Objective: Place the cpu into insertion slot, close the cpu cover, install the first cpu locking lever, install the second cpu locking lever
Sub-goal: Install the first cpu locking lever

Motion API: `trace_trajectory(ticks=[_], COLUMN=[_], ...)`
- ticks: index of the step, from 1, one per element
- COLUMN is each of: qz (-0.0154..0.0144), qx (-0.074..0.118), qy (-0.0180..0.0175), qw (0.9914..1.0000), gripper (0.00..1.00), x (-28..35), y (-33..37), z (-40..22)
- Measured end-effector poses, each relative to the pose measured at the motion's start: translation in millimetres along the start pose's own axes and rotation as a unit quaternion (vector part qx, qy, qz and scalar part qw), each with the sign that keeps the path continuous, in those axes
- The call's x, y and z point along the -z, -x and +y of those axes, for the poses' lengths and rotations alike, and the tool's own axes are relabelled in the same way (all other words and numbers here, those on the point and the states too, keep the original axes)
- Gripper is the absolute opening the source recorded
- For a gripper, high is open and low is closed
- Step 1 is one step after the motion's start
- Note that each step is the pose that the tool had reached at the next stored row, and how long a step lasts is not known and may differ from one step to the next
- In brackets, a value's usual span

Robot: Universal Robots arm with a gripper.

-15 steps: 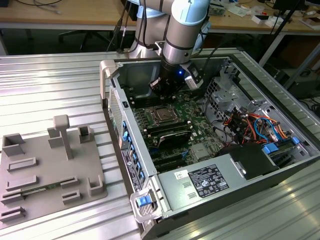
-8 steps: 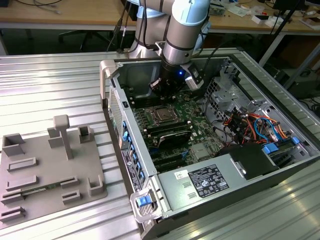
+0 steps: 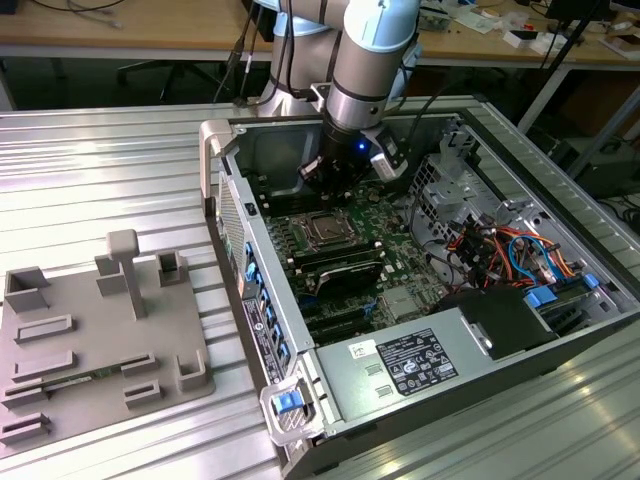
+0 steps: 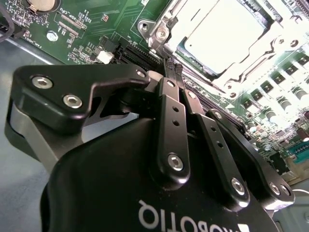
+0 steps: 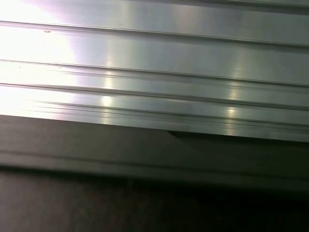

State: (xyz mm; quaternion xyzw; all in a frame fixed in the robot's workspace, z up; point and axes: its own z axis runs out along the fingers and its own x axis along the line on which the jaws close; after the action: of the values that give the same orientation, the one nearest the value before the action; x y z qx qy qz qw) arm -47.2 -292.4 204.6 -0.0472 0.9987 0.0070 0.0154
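My gripper point(image 4: 175, 67) is pinched shut with nothing between its fingers, its tips just beside a corner of the slot point(image 4: 166, 29). The cpu point(image 4: 219, 29) lies seated in the slot, and the cover point(image 4: 251, 60) looks folded down around it. I judge I'm at the lever step; it calls for a steady, precise push with closed tips.

The cpu point(image 4: 223, 35), its pale silvery top catching glare, is lying flat in the insertion slot point(image 3: 326, 229) on the green board, with the silver cpu cover point(image 4: 251, 67) framing it, apparently lowered around it.
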Motion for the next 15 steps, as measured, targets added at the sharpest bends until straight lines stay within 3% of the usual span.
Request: trace_trajectory(ticks=[11, 12, 15], qz=[0.0001, -0.0005, 0.0001], qx=[0.000, 0.000, 0.000], qy=[-0.0003, 0.0010, -0.0001], qw=[1.00000, 1.00000, 1.00000], gripper=[0.11, 0.11, 0.11], x=[-1.5, -2.4, -3.5], y=[0.4, 0.7, 0.8], z=[-1.9, -1.6, -1.9])
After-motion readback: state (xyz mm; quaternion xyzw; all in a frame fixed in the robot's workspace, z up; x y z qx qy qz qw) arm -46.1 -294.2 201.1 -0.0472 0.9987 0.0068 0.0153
